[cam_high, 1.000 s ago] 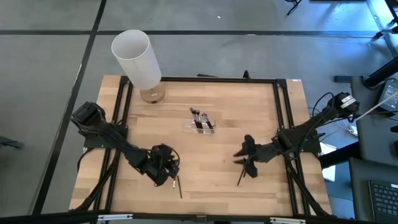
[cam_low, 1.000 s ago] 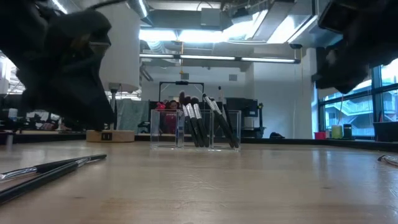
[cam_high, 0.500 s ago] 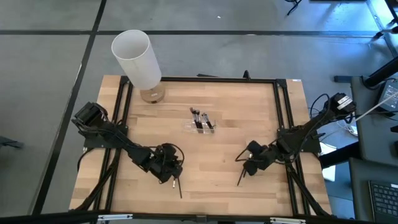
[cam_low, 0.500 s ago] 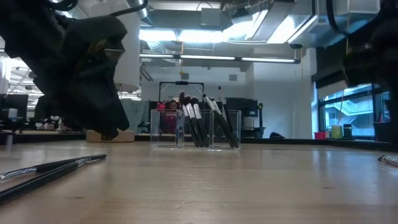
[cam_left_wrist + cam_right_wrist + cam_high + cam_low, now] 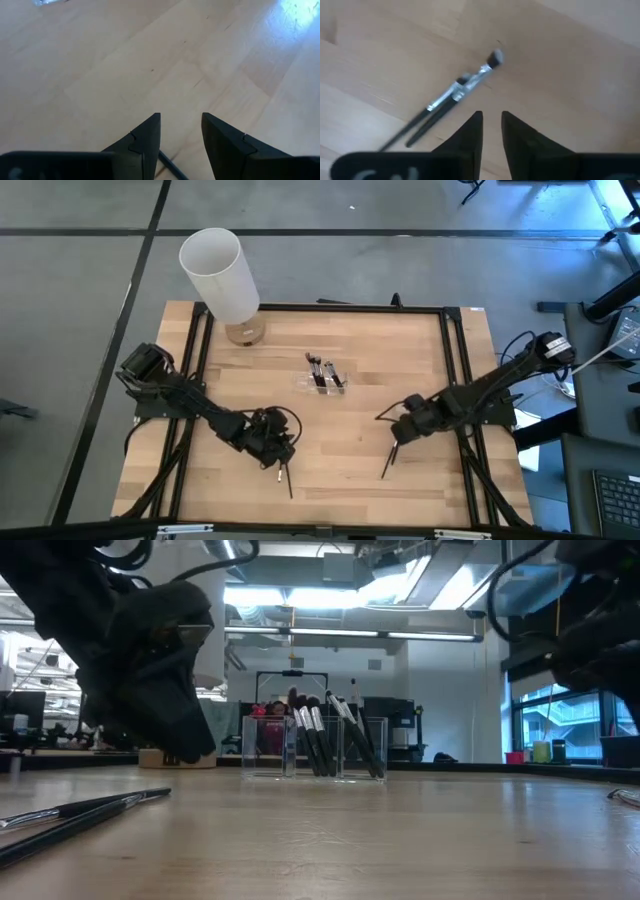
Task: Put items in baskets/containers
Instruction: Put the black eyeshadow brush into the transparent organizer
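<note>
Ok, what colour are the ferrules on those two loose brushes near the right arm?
Silver, on dark handles; right wrist view shows it best.

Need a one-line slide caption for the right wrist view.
Right hand, its fingers a narrow gap apart and empty, hovers over two makeup brushes lying side by side on the wooden table.
</note>
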`<state>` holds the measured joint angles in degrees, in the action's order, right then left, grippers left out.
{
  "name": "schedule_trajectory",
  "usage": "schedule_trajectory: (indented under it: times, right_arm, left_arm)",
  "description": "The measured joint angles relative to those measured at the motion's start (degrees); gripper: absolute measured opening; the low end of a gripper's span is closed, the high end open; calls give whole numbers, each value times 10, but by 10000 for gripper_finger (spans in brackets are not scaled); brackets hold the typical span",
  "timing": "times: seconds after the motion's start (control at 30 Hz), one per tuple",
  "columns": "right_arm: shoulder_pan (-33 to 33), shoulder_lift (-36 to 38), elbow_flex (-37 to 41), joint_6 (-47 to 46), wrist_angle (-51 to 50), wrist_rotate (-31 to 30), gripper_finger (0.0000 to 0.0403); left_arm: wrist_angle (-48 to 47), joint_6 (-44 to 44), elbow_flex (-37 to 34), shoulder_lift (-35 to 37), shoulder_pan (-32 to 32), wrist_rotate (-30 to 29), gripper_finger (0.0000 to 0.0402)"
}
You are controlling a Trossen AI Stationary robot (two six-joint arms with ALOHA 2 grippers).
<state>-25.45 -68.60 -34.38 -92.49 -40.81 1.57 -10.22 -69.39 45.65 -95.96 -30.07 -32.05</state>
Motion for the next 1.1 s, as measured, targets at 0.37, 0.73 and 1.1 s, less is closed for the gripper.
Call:
schedule_trajectory:
  times: [0.37, 0.73, 1.1]
  right_arm:
    - [47, 0, 0, 27, 32, -7, 67]
    - [37, -36, 1, 14, 51, -11, 67]
    - [34, -94, -1, 29, 85, 15, 81]
  left_arm:
    - [-3, 27, 0, 0, 29, 21, 138]
    - [-3, 50, 0, 0, 37, 28, 139]
    - [-3, 57, 0, 0, 37, 31, 139]
